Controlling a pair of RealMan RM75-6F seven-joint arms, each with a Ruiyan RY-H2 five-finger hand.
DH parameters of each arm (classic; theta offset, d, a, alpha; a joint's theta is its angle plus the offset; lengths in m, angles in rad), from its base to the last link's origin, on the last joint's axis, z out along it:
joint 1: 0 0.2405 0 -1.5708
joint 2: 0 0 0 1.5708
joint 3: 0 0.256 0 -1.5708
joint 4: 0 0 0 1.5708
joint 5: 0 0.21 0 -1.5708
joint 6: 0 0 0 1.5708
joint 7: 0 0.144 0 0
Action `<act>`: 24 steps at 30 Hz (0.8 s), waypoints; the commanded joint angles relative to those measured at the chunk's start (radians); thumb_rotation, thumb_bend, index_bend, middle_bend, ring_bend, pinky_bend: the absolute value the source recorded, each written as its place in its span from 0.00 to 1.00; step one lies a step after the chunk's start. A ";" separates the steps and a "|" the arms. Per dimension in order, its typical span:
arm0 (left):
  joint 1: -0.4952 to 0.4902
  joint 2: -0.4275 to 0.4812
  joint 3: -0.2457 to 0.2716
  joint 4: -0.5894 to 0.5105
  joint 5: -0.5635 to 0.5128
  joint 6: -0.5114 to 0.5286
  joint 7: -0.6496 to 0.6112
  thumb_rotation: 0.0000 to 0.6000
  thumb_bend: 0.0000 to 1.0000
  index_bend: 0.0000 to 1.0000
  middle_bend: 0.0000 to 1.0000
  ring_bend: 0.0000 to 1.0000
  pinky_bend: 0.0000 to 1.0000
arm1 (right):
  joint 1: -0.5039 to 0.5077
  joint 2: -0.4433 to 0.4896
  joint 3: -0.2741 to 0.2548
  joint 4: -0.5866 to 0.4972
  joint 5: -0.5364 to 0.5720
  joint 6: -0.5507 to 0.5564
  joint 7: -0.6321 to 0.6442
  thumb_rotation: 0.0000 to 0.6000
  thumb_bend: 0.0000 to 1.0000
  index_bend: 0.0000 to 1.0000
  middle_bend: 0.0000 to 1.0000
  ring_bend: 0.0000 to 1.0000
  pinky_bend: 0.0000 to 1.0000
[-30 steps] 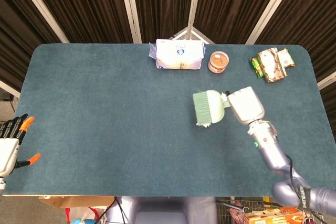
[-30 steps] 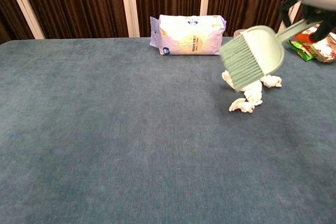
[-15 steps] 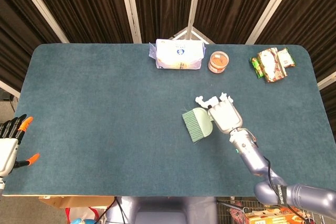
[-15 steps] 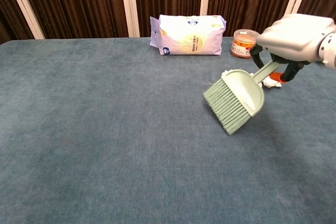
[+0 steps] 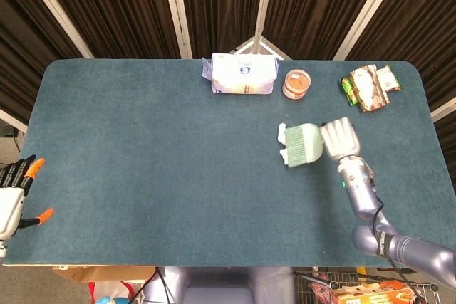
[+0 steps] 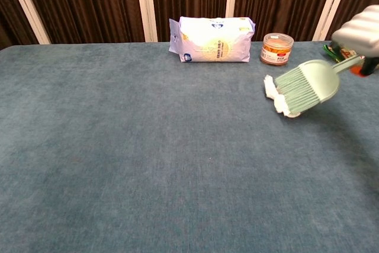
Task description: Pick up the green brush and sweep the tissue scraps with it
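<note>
Green brush (image 5: 304, 144), bristles touching tissue scraps (image 6: 276, 95); no writing legible.

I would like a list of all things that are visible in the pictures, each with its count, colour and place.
green brush: one, pale green, right of table centre, held by the right hand
tissue scraps: a few, white, at the brush's bristle edge
tissue pack: one, white and lilac, far edge, middle
jar: one, orange-brown, right of the pack
snack packets: a small pile, green, red and white, far right
table: one, dark teal
left hand: black with orange tips, off the near left edge
right hand: silver, gripping the brush handle
</note>
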 commanded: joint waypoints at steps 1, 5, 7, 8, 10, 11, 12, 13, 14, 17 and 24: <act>0.001 0.000 0.000 0.000 0.001 0.002 0.001 1.00 0.00 0.00 0.00 0.00 0.00 | -0.010 0.030 0.012 0.022 0.014 0.034 -0.016 1.00 0.67 0.76 0.98 1.00 0.96; 0.001 -0.002 0.000 -0.001 0.001 0.004 0.005 1.00 0.00 0.00 0.00 0.00 0.00 | -0.019 0.067 0.019 0.015 0.014 0.063 -0.020 1.00 0.67 0.76 0.98 1.00 0.96; 0.001 -0.002 0.000 -0.001 0.001 0.004 0.008 1.00 0.00 0.00 0.00 0.00 0.00 | -0.027 0.090 0.025 -0.003 0.005 0.084 -0.008 1.00 0.67 0.76 0.98 1.00 0.96; 0.001 -0.003 0.000 -0.001 0.001 0.004 0.009 1.00 0.00 0.00 0.00 0.00 0.00 | -0.031 0.100 0.028 -0.013 0.001 0.090 0.002 1.00 0.67 0.76 0.98 1.00 0.96; 0.001 -0.004 0.001 -0.001 0.002 0.004 0.012 1.00 0.00 0.00 0.00 0.00 0.00 | -0.040 0.125 0.037 -0.050 -0.014 0.107 0.031 1.00 0.67 0.76 0.98 1.00 0.96; 0.001 -0.004 0.001 -0.001 0.003 0.004 0.013 1.00 0.00 0.00 0.00 0.00 0.00 | -0.042 0.134 0.037 -0.064 -0.025 0.113 0.040 1.00 0.67 0.76 0.98 1.00 0.96; 0.001 -0.005 0.001 -0.001 0.003 0.004 0.015 1.00 0.00 0.00 0.00 0.00 0.00 | -0.045 0.147 0.036 -0.084 -0.044 0.123 0.046 1.00 0.67 0.76 0.98 1.00 0.96; 0.000 -0.006 0.001 -0.001 0.004 0.004 0.016 1.00 0.00 0.00 0.00 0.00 0.00 | -0.047 0.155 0.033 -0.098 -0.059 0.130 0.049 1.00 0.67 0.76 0.98 1.00 0.97; 0.000 -0.006 0.002 -0.002 0.005 0.004 0.018 1.00 0.00 0.00 0.00 0.00 0.00 | -0.048 0.165 0.030 -0.121 -0.079 0.136 0.055 1.00 0.67 0.76 0.98 1.00 0.96; 0.000 -0.009 0.002 -0.003 0.006 0.005 0.023 1.00 0.00 0.00 0.00 0.00 0.00 | -0.049 0.181 0.031 -0.185 -0.112 0.142 0.080 1.00 0.67 0.76 0.98 1.00 0.96; 0.001 -0.011 0.001 -0.003 0.004 0.006 0.029 1.00 0.00 0.00 0.00 0.00 0.00 | -0.033 0.170 0.024 -0.297 -0.157 0.126 0.086 1.00 0.67 0.76 0.98 1.00 0.96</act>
